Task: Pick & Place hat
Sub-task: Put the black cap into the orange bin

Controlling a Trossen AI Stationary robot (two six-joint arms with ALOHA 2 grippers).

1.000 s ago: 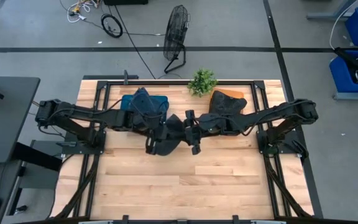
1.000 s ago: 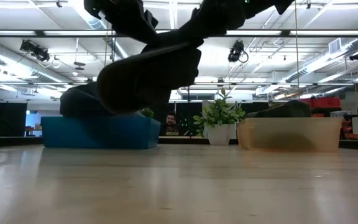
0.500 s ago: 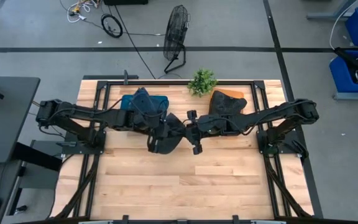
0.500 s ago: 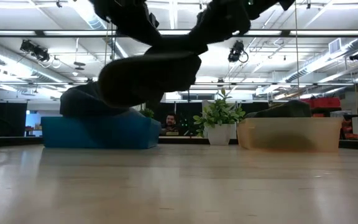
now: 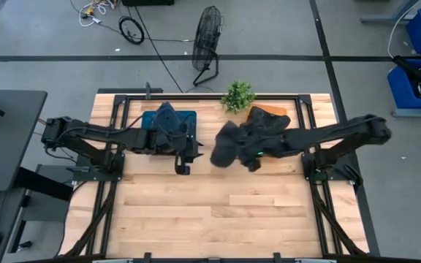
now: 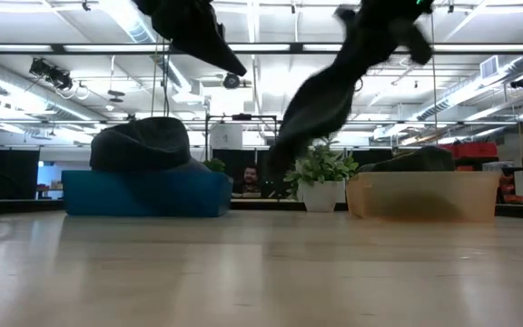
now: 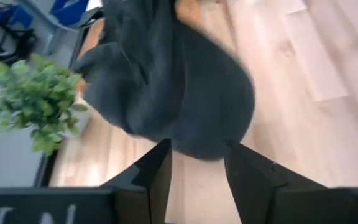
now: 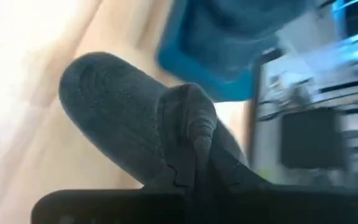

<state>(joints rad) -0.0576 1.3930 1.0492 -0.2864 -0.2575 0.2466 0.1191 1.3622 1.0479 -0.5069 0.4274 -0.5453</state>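
A dark grey hat point(image 5: 227, 148) hangs in the air over the middle of the table, and my right gripper point(image 5: 245, 152) is shut on it. In the low view the hat point(image 6: 310, 107) droops well above the tabletop. My left gripper point(image 5: 184, 158) stands open to the hat's left, beside the blue bin point(image 5: 168, 128). In the left wrist view its fingers point(image 7: 158, 169) are apart with nothing between them, and the hat point(image 7: 179, 87) is just beyond. Another dark hat point(image 6: 143, 145) rests on the blue bin, and one point(image 6: 418, 159) lies in the tan bin point(image 6: 422, 196). My right gripper pinches a bunched fold of the hat point(image 8: 191, 134) between its two shut fingers, coming at it from the table's right. The hat hangs slack below and to the left of the fingers point(image 6: 334, 82), lifted clear of the table.
A small potted plant point(image 5: 237, 96) stands at the far edge between the two bins. The near half of the wooden table point(image 5: 218, 219) is bare. A fan point(image 5: 207, 44) stands on the floor behind the table. A person point(image 6: 249, 178) shows far off in the room.
My right gripper has shut on the hat and my left gripper has opened and let it go. The right gripper has carried the hat toward the table's right edge. The hat, first held by the left gripper, now hangs from the right one alone.
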